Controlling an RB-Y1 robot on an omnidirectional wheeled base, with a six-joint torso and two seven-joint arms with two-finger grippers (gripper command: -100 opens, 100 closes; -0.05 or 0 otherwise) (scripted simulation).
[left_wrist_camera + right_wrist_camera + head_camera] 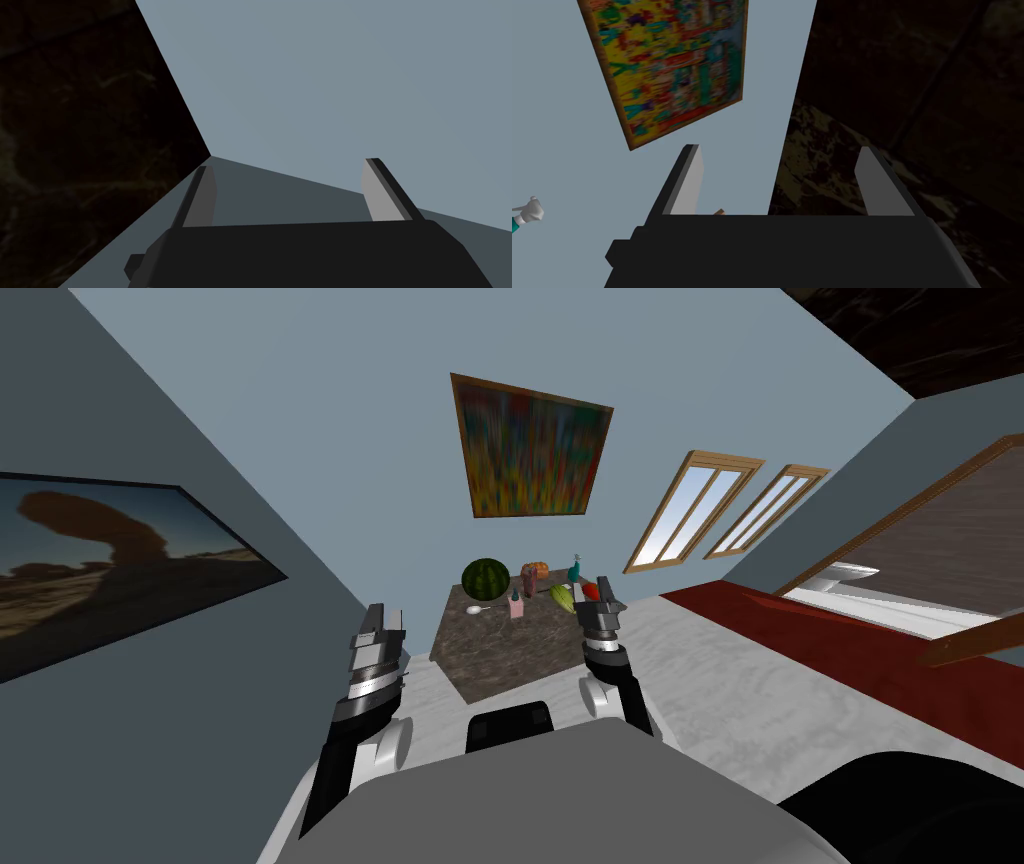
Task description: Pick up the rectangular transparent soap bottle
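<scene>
Facing a dark marbled surface [480, 663] set against the blue-grey wall, the robot held both arms raised ahead of its chest, neither yet over the things laid out there. The soap bottle [516, 608], a small pinkish block with a dark cap, stood upright toward the far half of the surface. It was near a white utensil [476, 610], with a watermelon [485, 578] behind it to the left. A green vegetable [562, 598] lay to the bottle's right, and a teal spray bottle [575, 571] and an orange-brown object [536, 571] stood near the back edge.

The right gripper [603, 591] hung by the surface's right edge. Its fingers were spread wide with nothing between them and aimed up at the wall and a framed painting [672, 70]. The left gripper [385, 618], well apart to the left of the surface, was likewise wide open and empty, pointed at bare wall.

Judged from this, the reach had barely begun. Doing it well appeared to call for tipping the right wrist down until the bottle sat between the fingers. The approach looked best from the near side, to clear the green vegetable. The fingers would best close low on the bottle's flat faces, since so light an upright bottle would probably topple if one finger touched it first.
</scene>
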